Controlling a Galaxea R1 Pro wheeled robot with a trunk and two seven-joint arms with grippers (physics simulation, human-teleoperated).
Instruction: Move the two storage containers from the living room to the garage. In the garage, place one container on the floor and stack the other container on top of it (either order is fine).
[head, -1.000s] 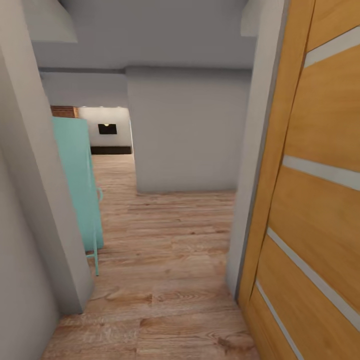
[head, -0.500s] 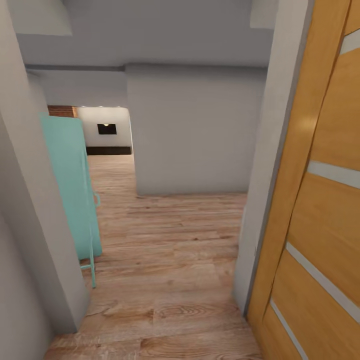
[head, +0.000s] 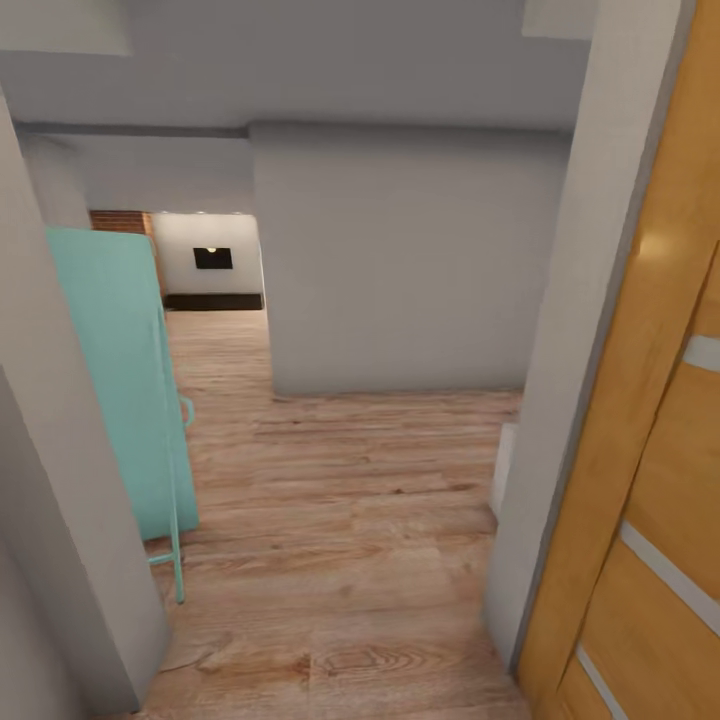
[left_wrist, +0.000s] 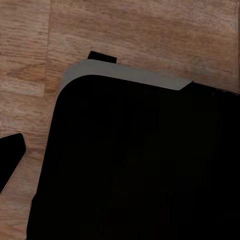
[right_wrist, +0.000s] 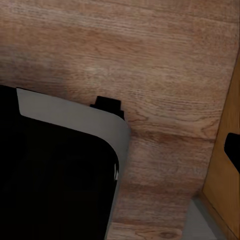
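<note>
1. Base: in the left wrist view a black body with a grey rim (left_wrist: 135, 165) sits directly over the plank floor (left_wrist: 150, 35). The right wrist view shows the same kind of black body with a grey rim (right_wrist: 55, 170), with floor (right_wrist: 150, 55) beyond it.
2. Grippers: a small dark shape (left_wrist: 9, 162) at the edge of the left wrist view and another (right_wrist: 232, 150) at the edge of the right wrist view may be fingertips. It cannot be told whether either gripper's fingers are apart or together.
3. Door: a honey-coloured wood door (head: 650, 430) with pale horizontal strips stands nearest, at the head view's right. Its lower edge (right_wrist: 225, 165) also appears in the right wrist view, just beside the floor.
4. Door jamb: a grey jamb (head: 580, 330) touches the door on the side toward the opening. A second grey jamb (head: 60, 520) stands across the opening from the door.
5. Floor: light wood planks (head: 340, 560) run from the door onward into the rooms beyond.
6. Teal panel: a teal panel on thin legs (head: 120, 390) stands beyond the far jamb, across the floor from the door.
7. Wall block: a grey wall (head: 400, 270) stands farther than the door, facing the opening.
8. Far room: beyond the wall block, the floor continues to a white wall with a dark rectangle (head: 213, 258) and a strip of brick (head: 118, 221).
9. Containers: neither one appears here, so their location cannot be told.
</note>
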